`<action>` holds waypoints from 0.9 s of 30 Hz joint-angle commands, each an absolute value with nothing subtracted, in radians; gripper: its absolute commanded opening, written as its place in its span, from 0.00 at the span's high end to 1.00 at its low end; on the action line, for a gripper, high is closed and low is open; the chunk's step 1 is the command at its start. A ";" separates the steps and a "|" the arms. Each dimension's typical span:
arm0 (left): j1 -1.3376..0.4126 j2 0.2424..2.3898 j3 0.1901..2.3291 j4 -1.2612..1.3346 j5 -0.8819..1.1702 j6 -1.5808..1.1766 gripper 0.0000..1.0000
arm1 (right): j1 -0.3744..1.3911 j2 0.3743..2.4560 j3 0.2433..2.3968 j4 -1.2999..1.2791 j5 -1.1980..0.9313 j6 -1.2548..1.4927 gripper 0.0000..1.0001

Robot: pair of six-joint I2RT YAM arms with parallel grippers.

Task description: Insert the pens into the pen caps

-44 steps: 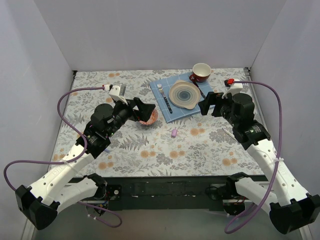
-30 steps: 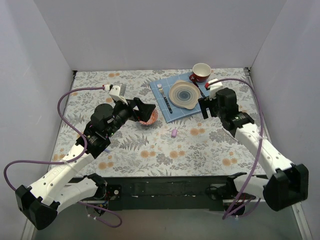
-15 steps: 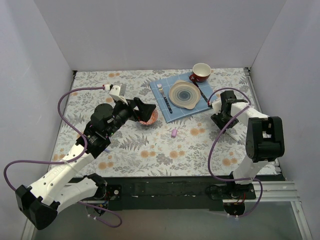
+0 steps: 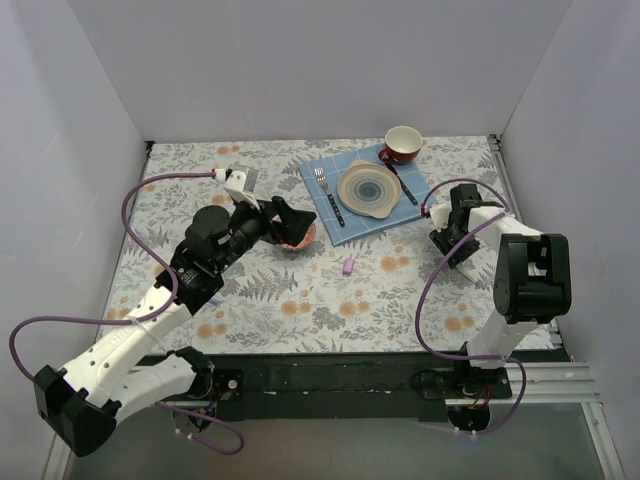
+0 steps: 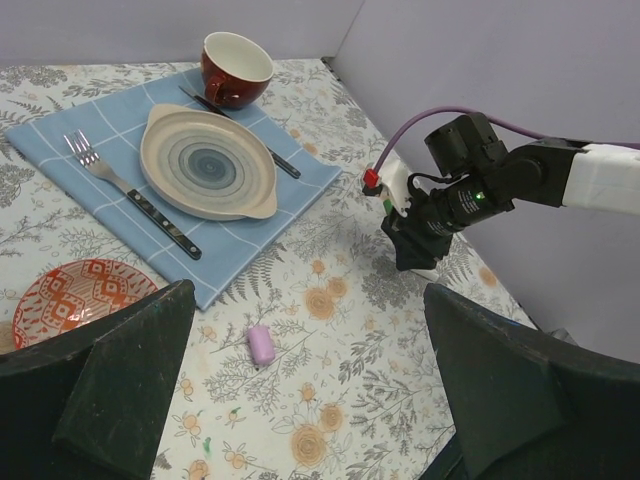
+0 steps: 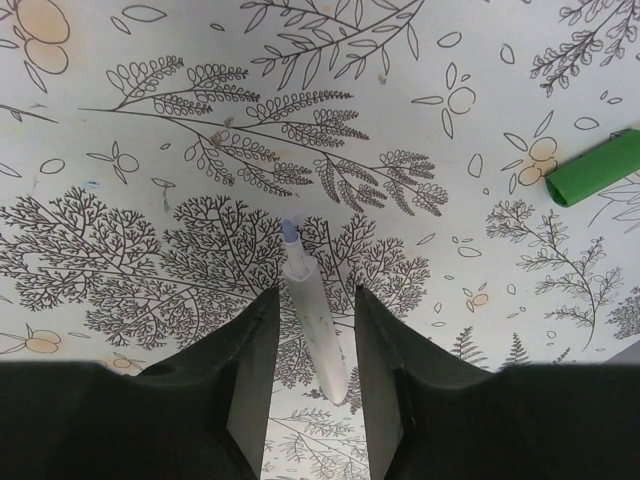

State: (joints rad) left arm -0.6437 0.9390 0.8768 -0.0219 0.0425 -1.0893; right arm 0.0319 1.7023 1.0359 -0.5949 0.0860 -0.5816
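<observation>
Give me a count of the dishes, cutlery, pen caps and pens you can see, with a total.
Dishes: 3 (plate, red cup, patterned bowl)
Cutlery: 2 (fork, dark utensil)
Pen caps: 2 (lilac cap, green cap)
Pens: 1 in view (white pen)
Total: 8

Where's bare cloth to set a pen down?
Far-left corner behind the left arm; near-centre strip this side of the pink cap. Crowded: blue mat with plate, cup, fork; red bowl by the left claw; right claw straddles a pen.
</observation>
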 commanded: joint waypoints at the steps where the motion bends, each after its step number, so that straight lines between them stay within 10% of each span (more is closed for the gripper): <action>1: -0.644 0.936 0.874 -0.009 0.055 -1.081 0.02 | 0.029 1.715 1.039 -0.577 0.075 -0.588 0.59; 17: -0.644 0.867 0.842 0.029 0.042 -1.049 0.04 | 0.208 1.710 1.035 -0.543 0.078 -0.393 0.99; 27: -0.646 0.914 0.803 -0.155 -0.075 -1.427 0.21 | 0.437 1.553 0.956 -0.410 -0.040 -0.124 0.99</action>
State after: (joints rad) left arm -0.6434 0.9173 0.8494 -0.0769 -0.0635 -1.2228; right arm 0.3733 1.6714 1.0195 -0.5133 0.0692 -0.2733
